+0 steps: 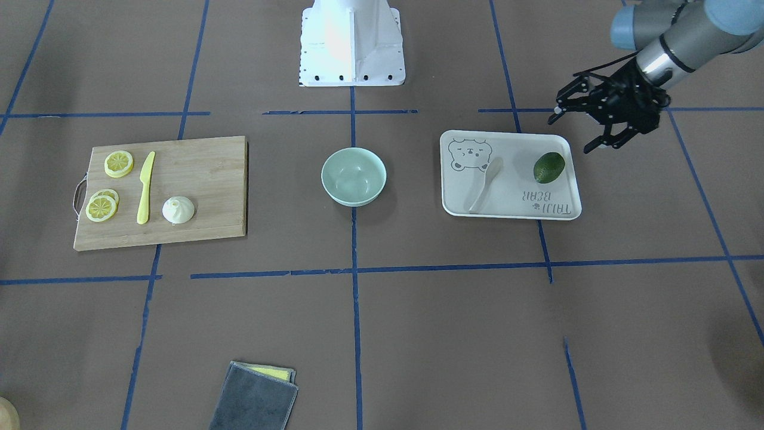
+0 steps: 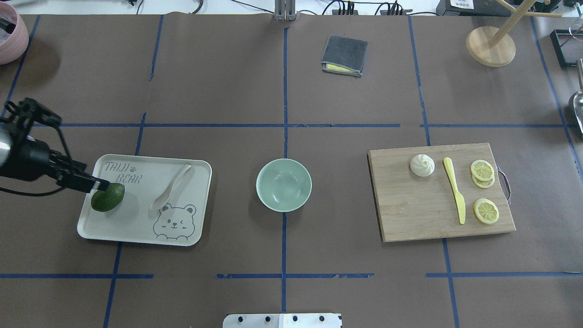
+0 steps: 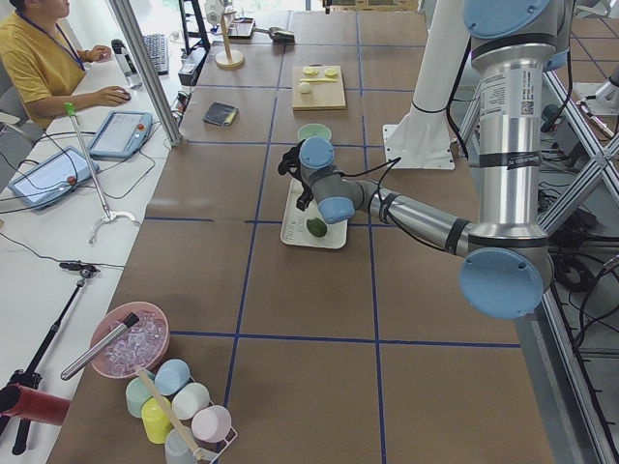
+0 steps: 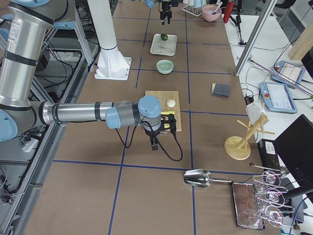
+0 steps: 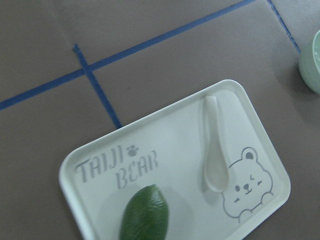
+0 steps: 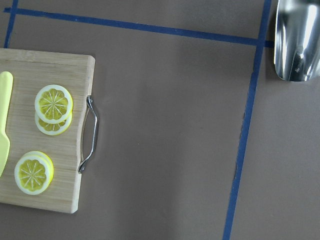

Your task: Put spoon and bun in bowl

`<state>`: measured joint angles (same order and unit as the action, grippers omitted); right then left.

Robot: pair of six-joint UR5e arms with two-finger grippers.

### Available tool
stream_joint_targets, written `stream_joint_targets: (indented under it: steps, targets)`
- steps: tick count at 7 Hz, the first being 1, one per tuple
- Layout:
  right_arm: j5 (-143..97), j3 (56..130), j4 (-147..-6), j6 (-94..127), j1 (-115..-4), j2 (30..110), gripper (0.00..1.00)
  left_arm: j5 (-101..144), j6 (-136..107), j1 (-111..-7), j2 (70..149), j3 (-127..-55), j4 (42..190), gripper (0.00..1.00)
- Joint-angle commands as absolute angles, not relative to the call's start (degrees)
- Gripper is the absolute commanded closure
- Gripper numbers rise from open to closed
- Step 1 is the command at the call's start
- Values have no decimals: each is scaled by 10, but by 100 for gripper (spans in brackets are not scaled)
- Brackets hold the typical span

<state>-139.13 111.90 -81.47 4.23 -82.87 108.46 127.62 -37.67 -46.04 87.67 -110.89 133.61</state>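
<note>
The cream-white spoon (image 1: 484, 185) lies on a pale tray (image 1: 510, 209), scoop toward the bear print; it also shows in the overhead view (image 2: 171, 193) and the left wrist view (image 5: 214, 155). The white pleated bun (image 1: 178, 209) sits on a wooden cutting board (image 1: 203, 179), also in the overhead view (image 2: 422, 165). The mint-green bowl (image 1: 353, 177) stands empty at the table's middle (image 2: 283, 184). My left gripper (image 1: 571, 130) is open and empty, above the tray's edge by the avocado. My right gripper (image 4: 155, 144) shows only in the exterior right view, beside the board; it is open.
A dark green avocado (image 1: 548, 167) lies on the tray. A yellow knife (image 1: 145, 188) and lemon slices (image 1: 101, 208) lie on the board. A folded grey cloth (image 2: 345, 55) lies on the far side. A metal scoop (image 6: 297, 40) lies beyond the board's handle (image 6: 90, 135).
</note>
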Motion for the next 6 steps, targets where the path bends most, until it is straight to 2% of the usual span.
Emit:
stream_joint_targets:
  steps: [1,3,5,6]
  targets:
    - [-1391,1117,-815,42,-825,1085,0,1104,-406,-324,926,-1110,1284,2]
    - [-1391,1116,-815,42,-822,1085,0,1082,-397,-313,999,-1096,1182,4]
    - [-1391,1114,-815,42,-817,1084,0,974,-344,-312,1013,-1086,1179,17]
    - [-1393,1114,-815,42,-815,1084,0,960,-338,-312,1038,-1048,1178,17]
